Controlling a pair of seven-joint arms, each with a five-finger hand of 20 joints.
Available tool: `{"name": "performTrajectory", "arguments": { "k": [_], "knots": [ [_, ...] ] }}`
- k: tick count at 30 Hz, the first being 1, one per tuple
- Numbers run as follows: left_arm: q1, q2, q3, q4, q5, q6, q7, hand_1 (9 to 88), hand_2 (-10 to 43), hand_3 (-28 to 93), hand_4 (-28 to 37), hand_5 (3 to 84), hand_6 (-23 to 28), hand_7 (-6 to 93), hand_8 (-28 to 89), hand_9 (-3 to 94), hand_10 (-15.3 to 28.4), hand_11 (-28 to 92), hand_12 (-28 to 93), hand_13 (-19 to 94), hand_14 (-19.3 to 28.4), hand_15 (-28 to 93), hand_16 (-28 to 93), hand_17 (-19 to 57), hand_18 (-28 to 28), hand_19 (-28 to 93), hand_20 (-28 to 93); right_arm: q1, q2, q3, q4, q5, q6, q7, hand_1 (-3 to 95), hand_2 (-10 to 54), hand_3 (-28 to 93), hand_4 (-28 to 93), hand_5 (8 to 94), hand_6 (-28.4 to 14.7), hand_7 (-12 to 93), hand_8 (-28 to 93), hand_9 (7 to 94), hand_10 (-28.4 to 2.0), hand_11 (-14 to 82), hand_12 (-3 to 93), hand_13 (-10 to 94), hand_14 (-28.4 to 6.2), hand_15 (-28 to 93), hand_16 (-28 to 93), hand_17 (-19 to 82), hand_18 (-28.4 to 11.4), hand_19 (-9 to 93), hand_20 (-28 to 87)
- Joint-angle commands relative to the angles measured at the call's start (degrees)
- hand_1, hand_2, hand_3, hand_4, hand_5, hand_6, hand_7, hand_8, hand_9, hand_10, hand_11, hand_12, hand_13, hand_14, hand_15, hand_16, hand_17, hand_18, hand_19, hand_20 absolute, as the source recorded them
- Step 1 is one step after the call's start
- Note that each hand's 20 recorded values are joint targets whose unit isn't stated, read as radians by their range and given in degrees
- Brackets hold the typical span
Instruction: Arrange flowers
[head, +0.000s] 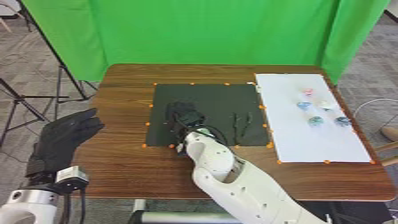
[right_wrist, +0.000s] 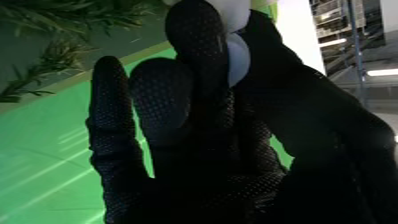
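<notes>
In the head view my right hand is over the left part of the dark mat. Two thin dark stems lie on the mat to its right. Seen from the right wrist, my right hand pinches a smooth white thing between finger and thumb; whether it is a flower I cannot tell. Green leafy sprigs lie beyond the fingertips there. Small flower heads, pink, blue, white and teal among them, rest on the white sheet. My left hand is nearly closed at the table's left edge.
The white sheet covers the right side of the brown table. Orange markers edge the mat and the sheet. A green curtain hangs behind the table, and dark stand legs stand at the left.
</notes>
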Motion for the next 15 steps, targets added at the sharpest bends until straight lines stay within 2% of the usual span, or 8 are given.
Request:
{"name": "performTrajectory", "arguments": {
  "k": [1,5,9,15],
  "knots": [
    [-1.09,0.43,0.67,0.49,0.55,-1.03,-0.83,27.3,5.1,82,-13.8,47.8,14.5,15.5,-8,41.0,22.8,39,11,28,28.3,61,-12,-9.6,21.8,56,16,1.12,-1.05,-0.92,0.01,1.21,2.61,1.54,50.0,-8.7,76,-28,74.2,0.0,31,2,83.9,-6.9,22.8,37.4,66,-5.5,68,31,24,-18.7,77,18],
    [-1.32,0.52,0.80,0.56,0.63,-1.14,-1.00,27.3,5.1,82,-13.8,47.8,14.5,15.5,-8,41.0,22.7,39,11,28,28.3,61,-12,-9.6,21.8,56,16,2.02,-1.27,-2.44,-0.17,1.32,4.74,2.96,47.7,-9.5,74,-28,71.2,-0.5,33,1,81.7,-6.7,22.5,37.3,64,-6.3,69,30,24,-18.8,77,19],
    [-2.00,0.57,1.15,0.73,0.83,-1.49,-1.33,27.3,5.1,82,-13.9,47.8,14.6,15.5,-8,41.0,22.8,39,11,28,28.3,61,-12,-9.6,21.8,56,16,2.91,-1.13,-3.42,0.02,1.68,5.73,4.39,46.2,-9.5,73,-28,69.7,-1.4,33,1,78.5,-7.9,27.3,33.2,63,-7.7,72,24,23,-19.4,77,19],
    [-1.67,0.67,1.04,0.69,0.65,-1.21,-0.97,27.3,5.1,82,-13.9,47.8,14.6,15.4,-8,41.0,22.7,39,11,28,28.3,61,-12,-9.6,21.8,56,16,3.12,-1.05,-3.32,-0.01,1.88,4.45,4.92,45.0,-9.5,74,-28,69.1,-1.8,32,1,77.2,-8.7,28.2,32.6,61,-8.2,73,23,22,-19.9,77,19]
  ]
}}
